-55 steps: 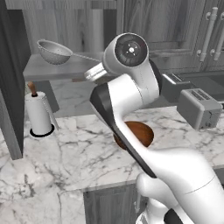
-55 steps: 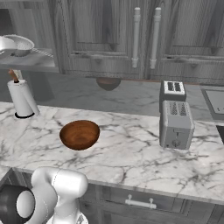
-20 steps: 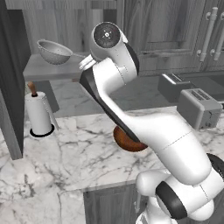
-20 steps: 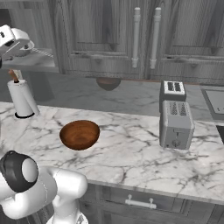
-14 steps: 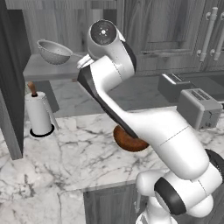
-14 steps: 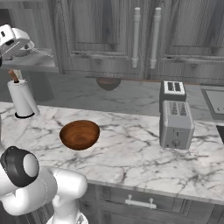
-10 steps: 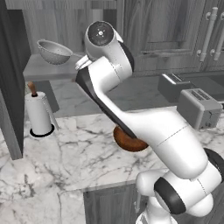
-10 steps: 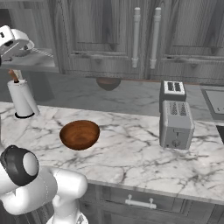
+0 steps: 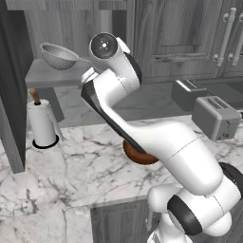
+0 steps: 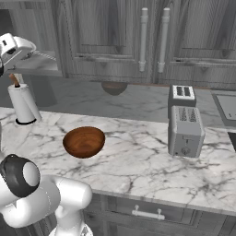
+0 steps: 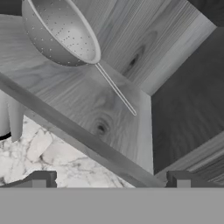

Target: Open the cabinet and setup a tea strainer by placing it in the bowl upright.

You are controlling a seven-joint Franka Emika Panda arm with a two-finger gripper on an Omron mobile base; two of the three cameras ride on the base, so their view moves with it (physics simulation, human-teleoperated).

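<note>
The grey cabinet stands open, its door [image 9: 10,95] swung out at the left and its grey shelf [image 9: 50,77] bare to view. On that shelf rests the silver mesh tea strainer [image 9: 59,55], rim tilted, its thin handle [image 11: 116,89] pointing toward my hand. My gripper [image 11: 109,181] is open, just short of the shelf's front edge and a little right of the handle's end; nothing is between the fingertips [image 11: 41,178]. The reddish-brown bowl [image 10: 84,141] sits on the marble counter, partly hidden behind my arm in the left base view.
A white paper-towel roll [image 9: 42,124] stands on the counter [image 10: 138,161] below the shelf. A silver toaster [image 10: 185,131] is at the right. Closed grey doors with two silver handles [image 10: 144,39] hang above the counter, a small dark-brown half-round shape [image 10: 114,86] beneath them.
My arm has swung up and left, bringing the hand close to the shelf and the strainer's handle. Strainer and bowl have not moved.
</note>
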